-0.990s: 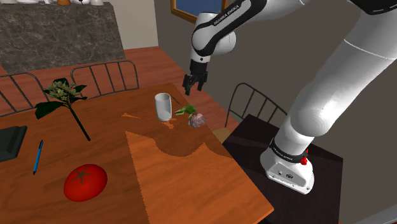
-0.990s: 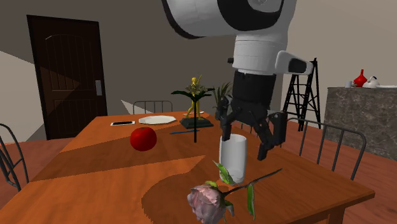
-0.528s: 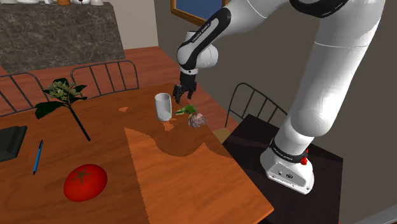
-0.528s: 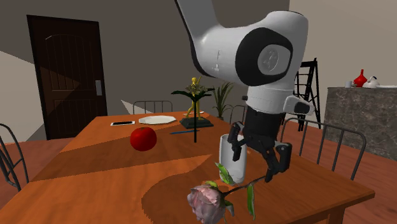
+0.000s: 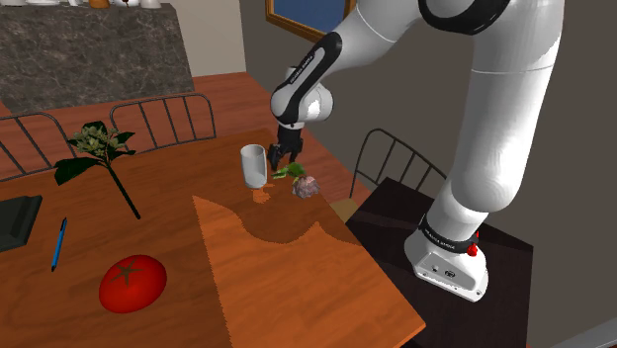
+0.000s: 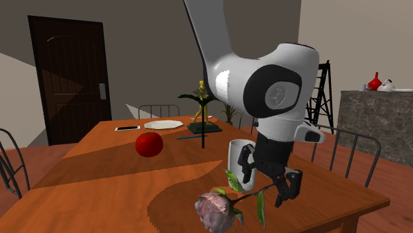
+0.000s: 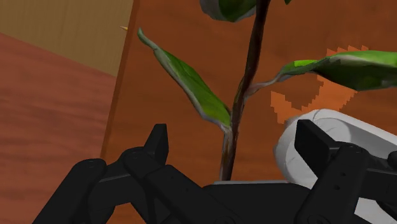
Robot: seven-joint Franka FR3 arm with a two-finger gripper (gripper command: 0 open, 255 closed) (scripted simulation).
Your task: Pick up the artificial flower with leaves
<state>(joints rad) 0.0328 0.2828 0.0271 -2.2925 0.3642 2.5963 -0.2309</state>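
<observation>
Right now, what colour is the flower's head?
Dusty pink flower head, best seen in the second exterior view.

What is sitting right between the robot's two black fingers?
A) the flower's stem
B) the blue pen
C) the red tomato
A: in the wrist view the flower's stem runs up the middle of the open gripper, with one black finger standing on each side of it.

Flower was dusty pink with green leaves on a dark stem, cup white, end effector black, tomato red, pen blue, tabletop orange-brown.
</observation>
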